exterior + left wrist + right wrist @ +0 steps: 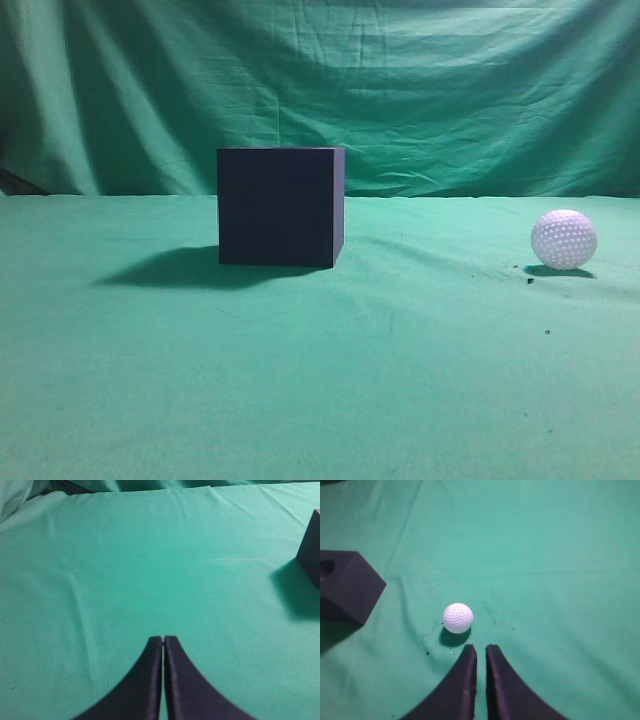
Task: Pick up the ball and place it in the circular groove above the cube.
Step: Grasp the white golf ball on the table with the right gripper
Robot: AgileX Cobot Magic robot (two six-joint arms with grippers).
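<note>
White dimpled ball (564, 239) rests well right of the upright dark cube (281, 206).

From the exterior view you can't see the top of the cube (281, 206) at all, so the groove is hidden there. The left wrist view only catches a corner of it at the right edge, and the right wrist view crops its left side. Both grippers' bases run off the bottom edge.
</note>
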